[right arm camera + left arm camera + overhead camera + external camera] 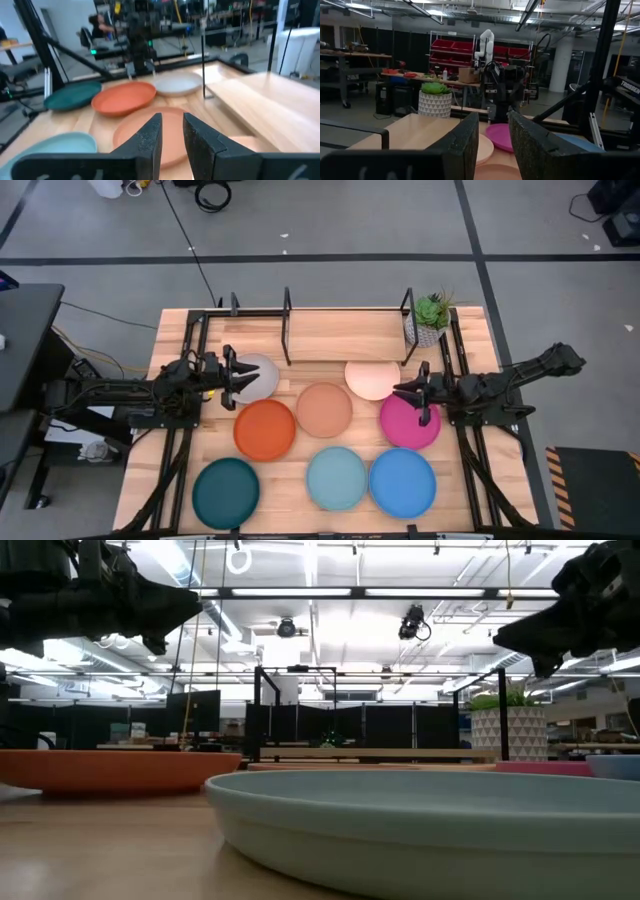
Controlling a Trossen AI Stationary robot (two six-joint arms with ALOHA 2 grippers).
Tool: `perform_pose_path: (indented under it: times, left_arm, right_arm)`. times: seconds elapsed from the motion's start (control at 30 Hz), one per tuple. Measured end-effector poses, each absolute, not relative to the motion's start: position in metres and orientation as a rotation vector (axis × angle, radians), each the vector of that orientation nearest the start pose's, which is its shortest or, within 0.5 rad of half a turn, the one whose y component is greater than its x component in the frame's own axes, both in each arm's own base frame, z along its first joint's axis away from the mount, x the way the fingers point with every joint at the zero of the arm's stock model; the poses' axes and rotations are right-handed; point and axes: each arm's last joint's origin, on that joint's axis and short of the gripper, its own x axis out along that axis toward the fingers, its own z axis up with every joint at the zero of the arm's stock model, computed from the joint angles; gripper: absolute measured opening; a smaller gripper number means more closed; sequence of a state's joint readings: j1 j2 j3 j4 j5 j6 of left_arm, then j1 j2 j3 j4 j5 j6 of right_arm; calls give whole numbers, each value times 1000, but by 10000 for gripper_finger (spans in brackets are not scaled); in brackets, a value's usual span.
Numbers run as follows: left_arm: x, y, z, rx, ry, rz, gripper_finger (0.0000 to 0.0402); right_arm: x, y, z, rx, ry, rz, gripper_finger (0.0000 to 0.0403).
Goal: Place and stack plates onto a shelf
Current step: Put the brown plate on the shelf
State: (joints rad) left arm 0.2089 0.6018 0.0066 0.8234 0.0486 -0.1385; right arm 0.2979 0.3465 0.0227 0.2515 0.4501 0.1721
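Observation:
Eight plates lie flat on the tabletop: grey-white (262,379), cream (370,379), peach (324,409), orange (265,429), magenta (408,425), dark teal (226,492), light teal (337,478), blue (402,482). The shelf (345,335), a light plank with black posts, stands at the far edge and bears nothing. My left gripper (232,377) (493,140) hovers open over the grey-white plate's left rim. My right gripper (420,392) (172,132) hovers open between the cream and magenta plates. In the low view both grippers hang well above the table.
A small potted plant (431,318) in a patterned white pot stands at the shelf's right end. Black frame rails run along the table's left (190,370) and right (460,360) sides. Bare wood shows between the peach plate and the shelf.

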Motion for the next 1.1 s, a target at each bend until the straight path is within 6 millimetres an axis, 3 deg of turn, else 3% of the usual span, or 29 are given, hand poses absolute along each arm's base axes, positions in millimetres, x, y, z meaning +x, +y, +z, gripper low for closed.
perform_pose_path:
  times: [0.47,0.87,1.1]
  left_arm:
    - [131,22,187,-199,-230,57,115]
    - [133,9,187,-222,-222,-25,115]
    - [133,11,187,-230,-230,34,115]
  right_arm:
    - [156,21,174,97,416,-206,84]
    - [228,32,184,-123,724,-32,87]
    - [276,44,181,-240,868,83,125]
